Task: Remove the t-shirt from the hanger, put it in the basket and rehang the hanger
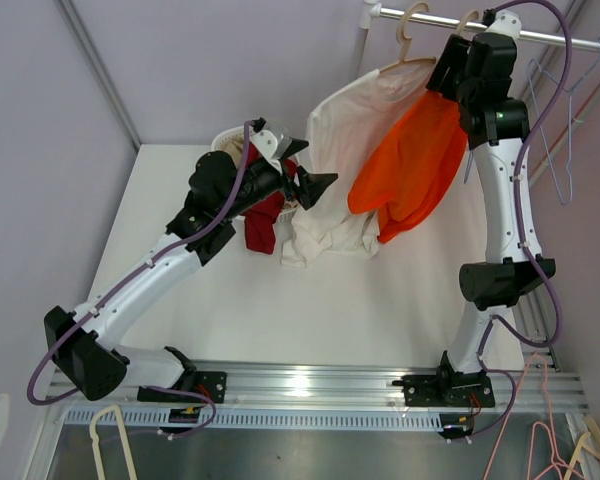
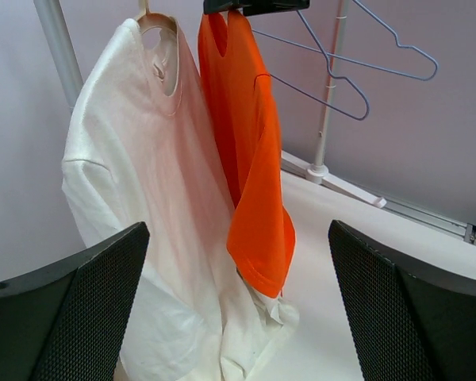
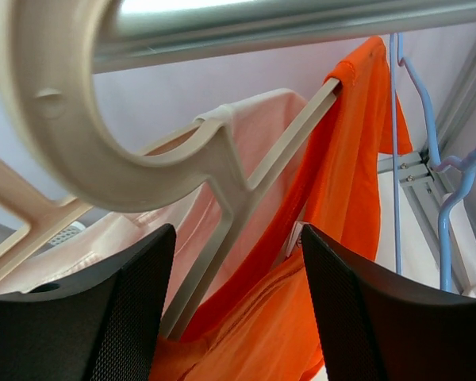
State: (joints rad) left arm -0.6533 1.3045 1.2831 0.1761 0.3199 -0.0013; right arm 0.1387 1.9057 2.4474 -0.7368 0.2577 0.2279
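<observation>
An orange t-shirt [image 1: 410,170] [image 2: 250,159] hangs from a cream hanger [image 3: 246,182] hooked on the rail [image 1: 550,38] at the back right. My right gripper [image 1: 450,85] [image 3: 238,238] is up at its collar. The jaws stand apart with the hanger's arm and orange cloth [image 3: 349,198] between them, and a gap shows on the left side. My left gripper [image 1: 305,170] [image 2: 238,230] is wide open and holds nothing. It hovers high over the table and faces the lower ends of both hanging shirts.
A white t-shirt [image 1: 340,150] [image 2: 143,175] hangs left of the orange one, its hem pooled on the table. Blue wire hangers [image 1: 565,130] [image 3: 397,159] hang further right. A red garment [image 1: 263,225] drapes behind my left arm. Loose hangers [image 1: 110,430] lie below the front rail.
</observation>
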